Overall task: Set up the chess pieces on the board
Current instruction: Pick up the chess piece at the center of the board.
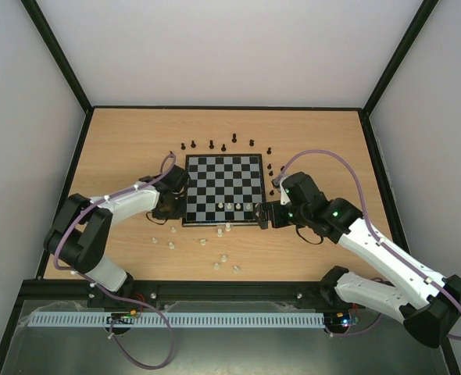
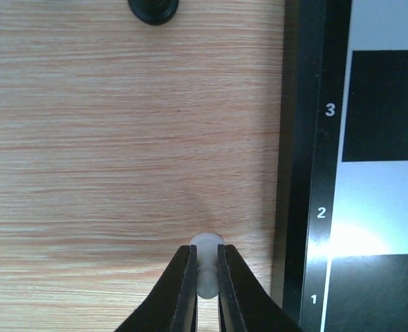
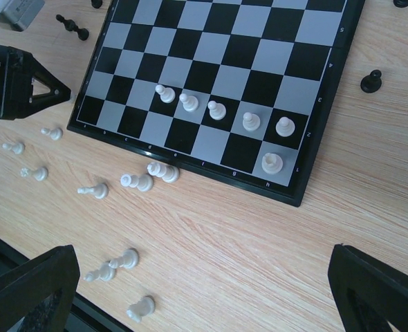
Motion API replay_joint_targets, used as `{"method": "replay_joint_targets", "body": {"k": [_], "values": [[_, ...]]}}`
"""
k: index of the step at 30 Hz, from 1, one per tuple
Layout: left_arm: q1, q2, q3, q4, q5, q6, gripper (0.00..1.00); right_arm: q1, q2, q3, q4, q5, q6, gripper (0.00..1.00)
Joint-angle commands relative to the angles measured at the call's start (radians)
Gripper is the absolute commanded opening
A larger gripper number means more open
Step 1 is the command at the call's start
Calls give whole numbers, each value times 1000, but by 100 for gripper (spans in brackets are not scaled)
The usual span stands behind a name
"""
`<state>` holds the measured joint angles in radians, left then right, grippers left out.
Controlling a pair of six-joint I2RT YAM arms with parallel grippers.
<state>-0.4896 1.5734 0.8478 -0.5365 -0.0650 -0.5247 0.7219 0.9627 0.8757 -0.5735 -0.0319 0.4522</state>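
The board (image 1: 223, 168) lies mid-table, with several white chess pieces (image 1: 234, 206) standing in its near rows. In the right wrist view these are pawns (image 3: 218, 110) in a line and a rook (image 3: 272, 162) on the corner square. My left gripper (image 2: 205, 247) is shut on a small white piece (image 2: 206, 242), over the wood just left of the board's frame (image 2: 308, 173) by the "2" mark. My right gripper (image 3: 202, 256) stands wide open above bare wood near the board's near right corner (image 1: 260, 215), holding nothing.
Loose white pieces (image 1: 223, 256) stand upright on the wood in front of the board (image 3: 159, 171). Black pieces (image 1: 223, 148) stand in an arc past the far edge and along the right side (image 3: 371, 81). One black piece (image 2: 153, 8) sits near my left gripper.
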Motion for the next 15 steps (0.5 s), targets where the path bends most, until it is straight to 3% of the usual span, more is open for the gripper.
{"method": "replay_joint_targets", "body": {"k": [1,15], "values": [[-5,2,-1,-26,1,-4,6,5,-14,-9,-3,-11,-11,99],[-130,-29,258,-234,-34,13,6,5,-7,-6,-9,-4,-9,99]]}}
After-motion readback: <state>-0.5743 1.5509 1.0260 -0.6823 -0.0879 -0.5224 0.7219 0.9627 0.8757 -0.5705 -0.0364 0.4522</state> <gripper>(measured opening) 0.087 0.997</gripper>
